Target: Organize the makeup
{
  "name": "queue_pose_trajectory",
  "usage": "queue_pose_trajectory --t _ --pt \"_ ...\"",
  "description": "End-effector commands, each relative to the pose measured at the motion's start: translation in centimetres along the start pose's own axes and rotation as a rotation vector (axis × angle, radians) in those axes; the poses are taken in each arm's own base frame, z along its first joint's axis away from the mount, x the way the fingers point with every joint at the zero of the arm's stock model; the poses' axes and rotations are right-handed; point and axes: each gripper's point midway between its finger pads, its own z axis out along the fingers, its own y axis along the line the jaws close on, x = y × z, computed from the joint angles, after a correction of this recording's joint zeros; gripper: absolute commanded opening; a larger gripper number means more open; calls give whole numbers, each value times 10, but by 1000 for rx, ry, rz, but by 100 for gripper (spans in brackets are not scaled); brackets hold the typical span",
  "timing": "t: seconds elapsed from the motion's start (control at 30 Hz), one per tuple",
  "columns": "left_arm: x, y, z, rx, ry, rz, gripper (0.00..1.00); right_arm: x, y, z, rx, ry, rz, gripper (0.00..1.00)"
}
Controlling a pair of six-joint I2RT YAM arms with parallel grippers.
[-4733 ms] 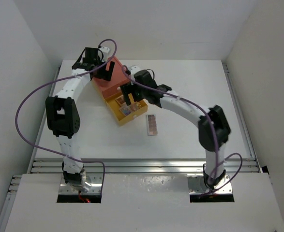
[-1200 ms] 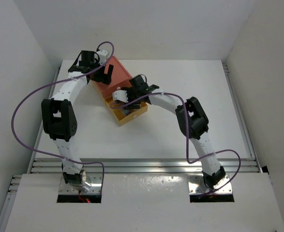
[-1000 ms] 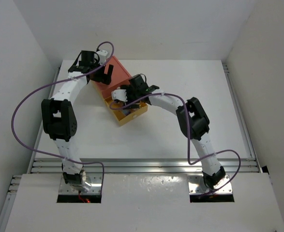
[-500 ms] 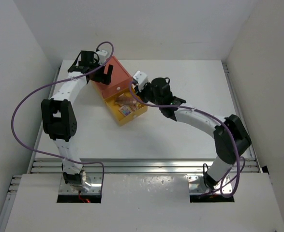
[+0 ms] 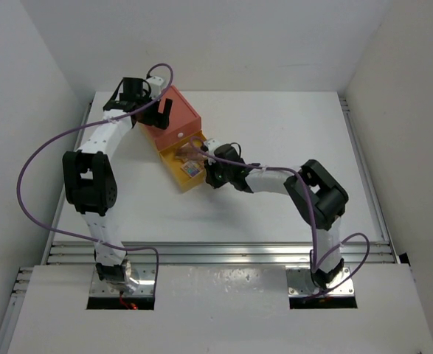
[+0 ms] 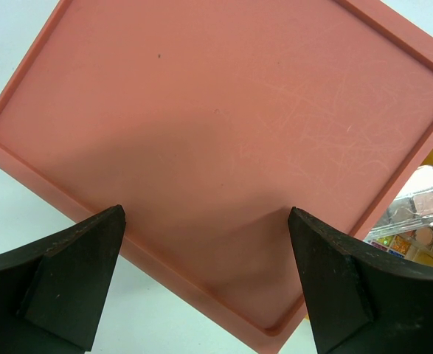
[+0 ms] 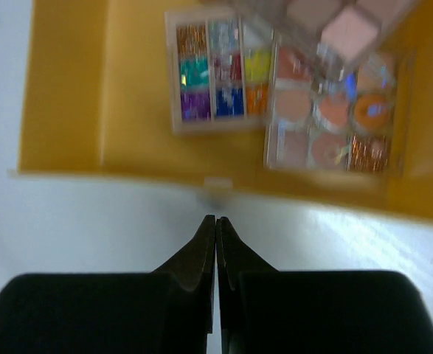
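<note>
Several palettes (image 7: 330,125) in yellow drawer (image 7: 61,96) | just beyond right tool (image 7: 216,220), pressed together | left tool (image 6: 205,221) spread

The top external camera looks down from above and behind the near edge, covering the whole table (image 5: 297,125). The left wrist camera sits close over the salmon box top (image 6: 201,147) near the far-left corner. The right wrist camera peers closely into the yellow drawer (image 7: 127,96). All 3 share the palettes (image 7: 275,103).
</note>
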Motion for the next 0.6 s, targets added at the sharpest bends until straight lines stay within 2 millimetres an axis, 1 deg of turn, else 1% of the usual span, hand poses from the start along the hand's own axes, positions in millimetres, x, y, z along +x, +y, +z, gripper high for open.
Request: queue_pose_trajectory --t 0.0,0.03,0.07,0.1,0.13,0.17,0.2,0.23,0.27,0.3,0.33,0.37,0.4,0.43,0.47,0.5,0.53,0.57 --pt "39 15 1 -29 118 -3 99 -71 14 9 -24 -183 38 0" --pt "39 15 1 -29 118 -3 99 -63 10 19 -12 -167 39 0" --pt "42 15 4 -26 127 4 99 -81 9 21 -1 -207 40 0" --pt "41 13 4 -13 124 4 99 -77 5 28 11 -201 45 0" --pt "41 13 4 -12 124 13 99 -93 6 29 18 -241 43 0" --pt "41 10 4 2 120 12 99 -94 4 33 20 -246 43 0" --pt "41 10 4 3 120 12 99 -103 5 34 16 -264 47 0" --pt "48 8 9 17 137 17 99 -110 3 38 34 -288 50 0" --pt "48 8 9 17 137 17 99 -108 0 43 42 -285 58 0" --pt "48 8 9 17 137 17 99 -115 1 45 40 -304 62 0" --pt "52 8 9 20 146 25 99 -119 -3 47 55 -320 66 0" --pt "55 6 12 31 152 23 99 -120 -6 59 71 -331 72 0" --pt "55 6 13 31 152 23 99 -123 -9 62 80 -342 74 0" --pt "55 6 13 31 152 23 99 -119 -13 71 98 -339 75 0" --pt "55 4 13 40 150 22 99 -131 -14 77 105 -368 73 0" --pt "55 4 13 40 150 22 99 -136 -17 80 114 -384 72 0" --pt "55 3 13 48 147 21 99 -133 -19 87 119 -383 68 0" --pt "55 3 13 49 147 21 99 -149 -20 91 125 -420 70 0"
